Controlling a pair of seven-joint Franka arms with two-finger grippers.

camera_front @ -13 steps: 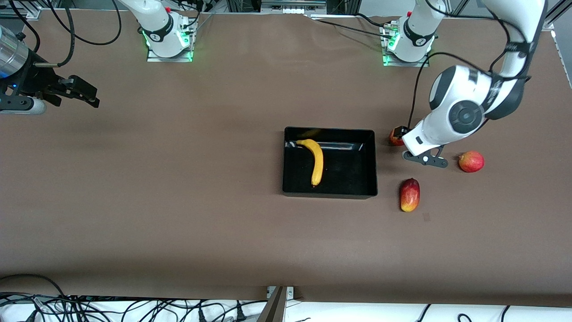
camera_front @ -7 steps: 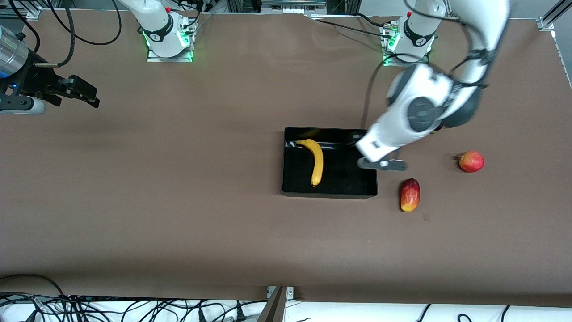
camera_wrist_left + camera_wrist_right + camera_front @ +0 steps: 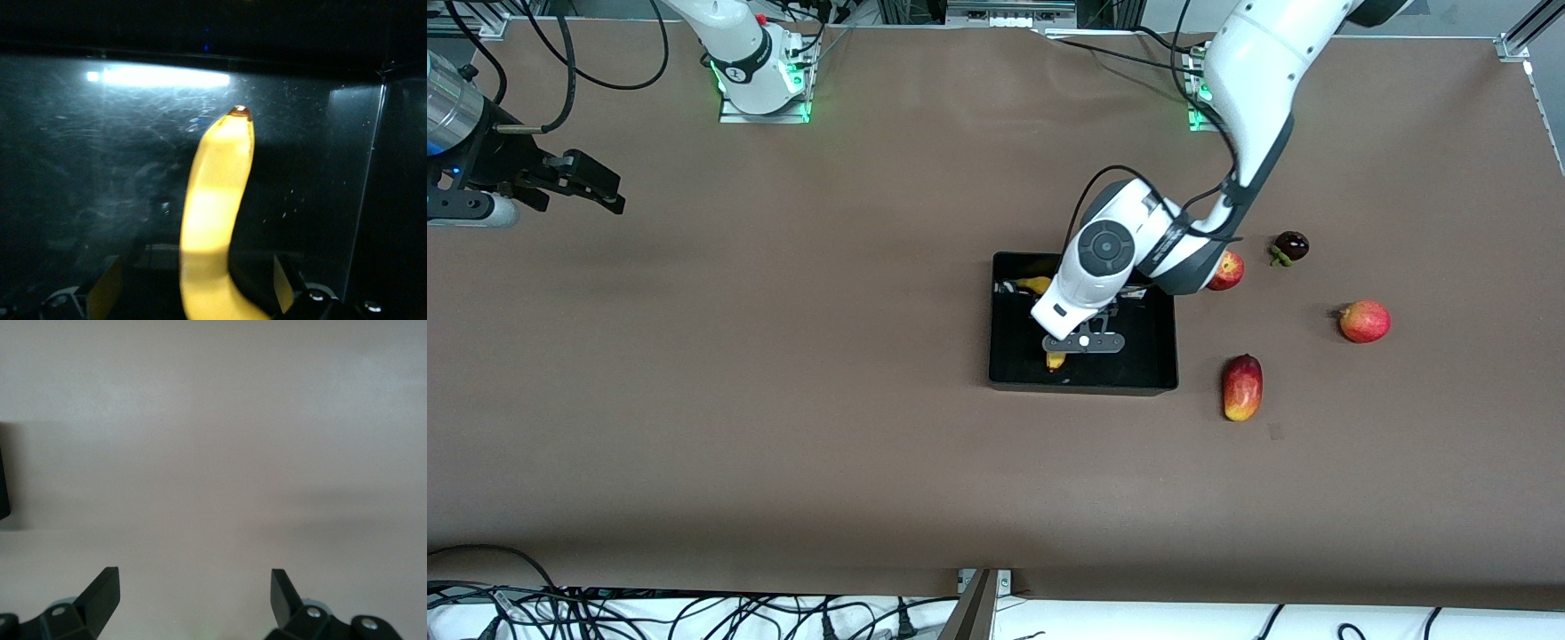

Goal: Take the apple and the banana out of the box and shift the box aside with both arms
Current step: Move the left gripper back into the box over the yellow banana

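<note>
The black box [image 3: 1085,388] sits mid-table with the yellow banana [image 3: 1056,359] lying inside it, mostly hidden under the left arm. My left gripper [image 3: 1082,344] hangs low inside the box, open. In the left wrist view the banana [image 3: 217,193] runs between my gripper's [image 3: 195,290] two fingers [image 3: 107,293] with a gap on each side, above the box floor [image 3: 67,167]. The red apple [image 3: 1229,269] rests on the table beside the box, toward the left arm's end, half hidden by the arm's elbow. My right gripper [image 3: 609,191] waits open over bare table [image 3: 193,593] at the right arm's end.
Toward the left arm's end lie a red-yellow mango [image 3: 1242,388], a pinkish round fruit [image 3: 1365,321] and a small dark fruit [image 3: 1290,246]. Cables run along the table's near edge.
The left arm has swung from beside the apple across to the box and come down over the banana. The apple stays on the table. The right arm has not moved.
</note>
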